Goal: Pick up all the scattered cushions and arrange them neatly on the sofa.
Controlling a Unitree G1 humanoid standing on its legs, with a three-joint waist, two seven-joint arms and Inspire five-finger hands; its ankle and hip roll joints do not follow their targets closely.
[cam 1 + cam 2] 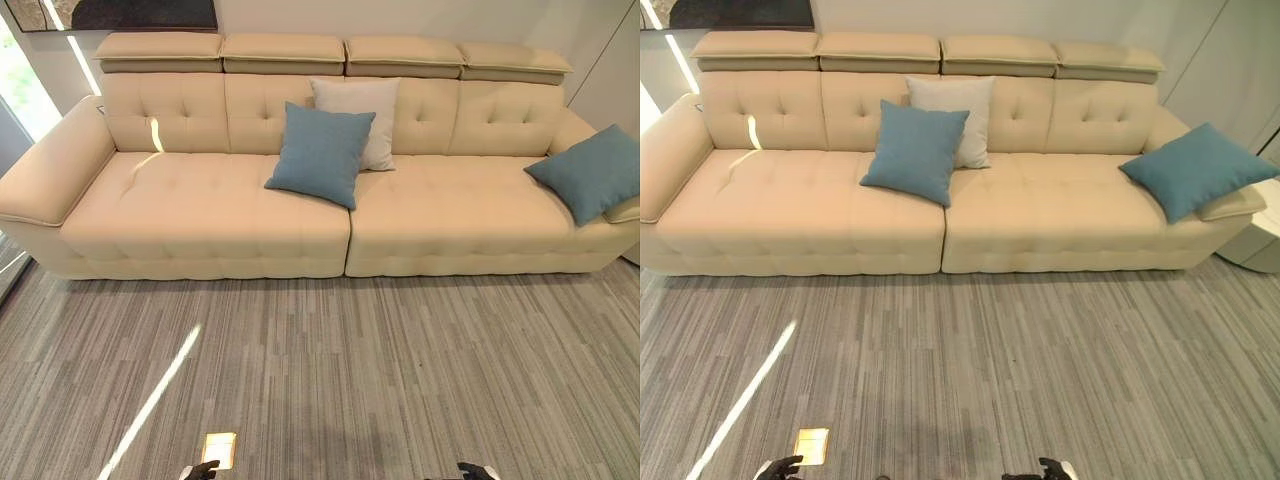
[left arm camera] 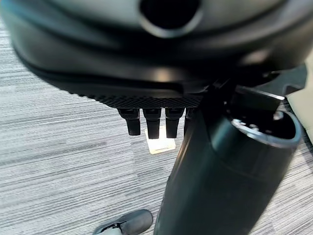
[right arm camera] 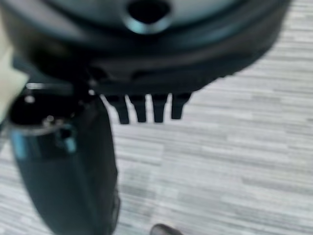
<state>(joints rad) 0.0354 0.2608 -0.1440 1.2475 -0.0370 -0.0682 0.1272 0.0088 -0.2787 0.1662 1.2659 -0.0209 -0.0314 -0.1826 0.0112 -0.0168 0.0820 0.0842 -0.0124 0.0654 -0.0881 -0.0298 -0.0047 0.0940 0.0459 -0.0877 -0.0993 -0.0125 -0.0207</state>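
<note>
A long cream sofa with tufted seats and four raised headrests is seen against the wall, stretched across pretty much the whole width of the head views. Three cushions are found on it, none on the floor. A blue cushion is propped tilted near the middle, right about at the seam between the two seat sections, its lower corner resting on the seat. A white cushion is tucked just behind it, stood upright against the backrest and partly covered by the blue one. A second blue cushion is leaned against the sofa's right armrest, well apart from the other two.

The grey striped carpet in front of the sofa is crossed by a streak of sunlight, and a small brass-coloured floor plate is set into it close to the left hand.

The left hand and right hand are just caught at the bottom edge of the head views, low and well away from the sofa. In the wrist views the fingers of both hands are seen straight and relaxed over the carpet, nothing gripped, right-hand fingers included.
</note>
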